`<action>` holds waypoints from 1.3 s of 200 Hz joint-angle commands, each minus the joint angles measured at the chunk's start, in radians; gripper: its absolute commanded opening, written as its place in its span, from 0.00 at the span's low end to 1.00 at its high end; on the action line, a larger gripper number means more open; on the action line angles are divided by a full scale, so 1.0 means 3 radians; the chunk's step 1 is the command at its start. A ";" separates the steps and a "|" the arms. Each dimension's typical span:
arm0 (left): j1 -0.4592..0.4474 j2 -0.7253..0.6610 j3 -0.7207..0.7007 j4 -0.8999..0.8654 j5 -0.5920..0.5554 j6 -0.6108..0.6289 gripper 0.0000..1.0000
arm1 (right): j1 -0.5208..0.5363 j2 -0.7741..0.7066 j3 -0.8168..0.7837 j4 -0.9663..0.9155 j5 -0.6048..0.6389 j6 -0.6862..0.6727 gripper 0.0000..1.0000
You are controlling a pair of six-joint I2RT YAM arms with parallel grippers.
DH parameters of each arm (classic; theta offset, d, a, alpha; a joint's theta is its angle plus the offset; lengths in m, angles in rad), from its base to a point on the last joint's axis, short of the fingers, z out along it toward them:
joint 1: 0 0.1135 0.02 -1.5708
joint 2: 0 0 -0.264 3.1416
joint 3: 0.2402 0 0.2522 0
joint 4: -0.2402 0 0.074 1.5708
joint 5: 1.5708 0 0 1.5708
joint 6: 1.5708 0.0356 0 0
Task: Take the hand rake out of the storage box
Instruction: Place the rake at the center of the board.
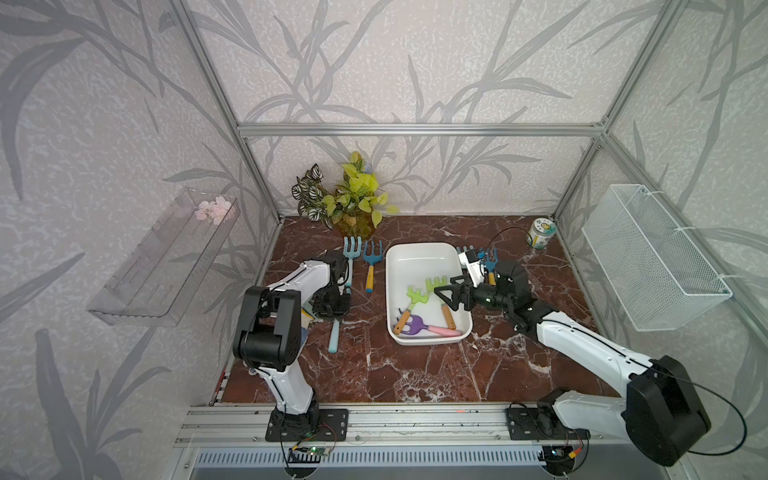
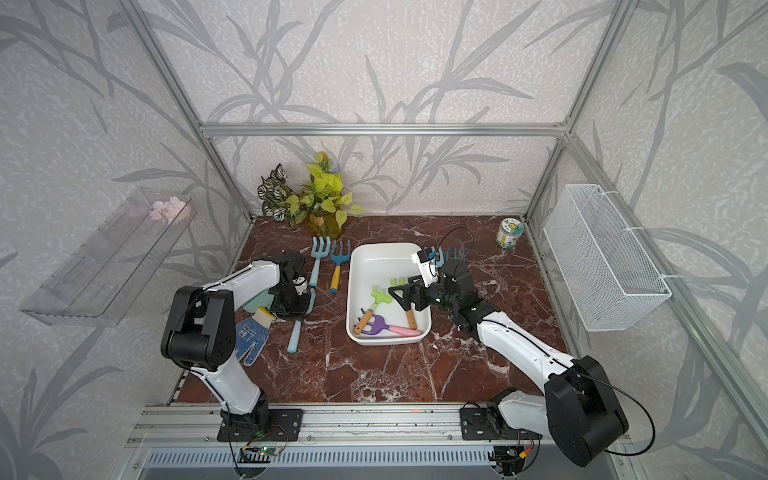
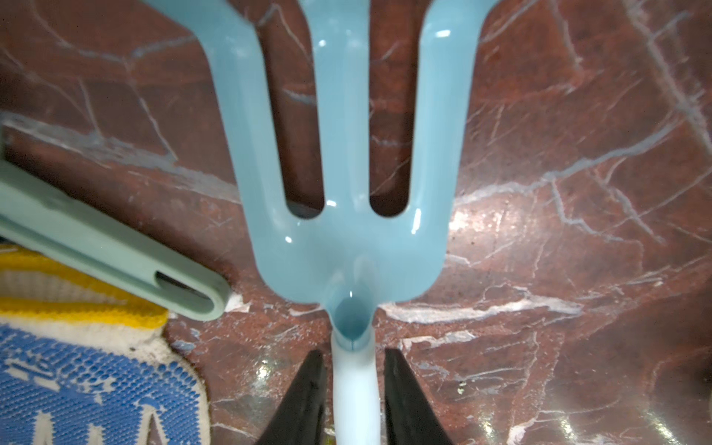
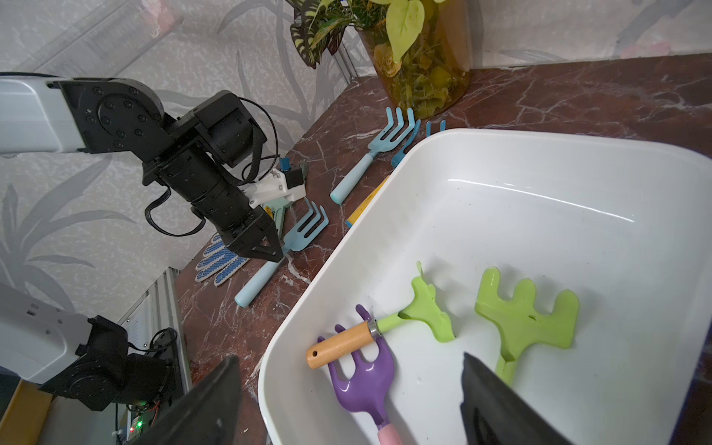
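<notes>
One red-marble table [image 1: 374,374], leaf-papered walls [image 1: 415,62] | left hand [image 3: 354,356] narrow astride fork [image 3: 346,250] | right hand [image 4: 348,360] wide over storage box [image 4: 539,169]

Both top views show us the whole tabletop [image 1: 395,374] from high behind the claws. Our 2 wrist cameras peer closely past the left claw [image 3: 352,352] and right claw [image 4: 348,356], sharing the pale-blue rake [image 3: 346,231] at the left claw.

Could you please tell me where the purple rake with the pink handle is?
In both top views the purple rake lies inside the storage box, along its near wall, tines under a green rake's wooden handle.
</notes>
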State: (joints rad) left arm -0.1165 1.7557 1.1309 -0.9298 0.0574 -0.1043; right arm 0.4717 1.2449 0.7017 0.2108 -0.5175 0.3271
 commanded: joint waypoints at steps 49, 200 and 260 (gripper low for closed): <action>-0.0005 -0.0006 0.0016 -0.0040 -0.0144 0.0003 0.51 | -0.0047 -0.0046 -0.0058 -0.0029 0.0065 -0.0017 0.90; -0.1099 -0.1028 0.0451 0.0380 0.0631 -0.0438 0.59 | -0.0095 -0.0115 -0.0264 -0.0108 0.0902 -0.0215 0.88; -0.1497 -0.0700 0.0415 0.0700 0.0520 -0.0485 0.62 | -0.0144 -0.0149 -0.0405 -0.0053 0.1400 -0.0192 0.99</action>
State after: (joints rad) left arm -0.5453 1.5082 1.2678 -0.7765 0.2150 -0.2321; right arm 0.4423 1.2354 0.5961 0.1745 -0.1818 0.2749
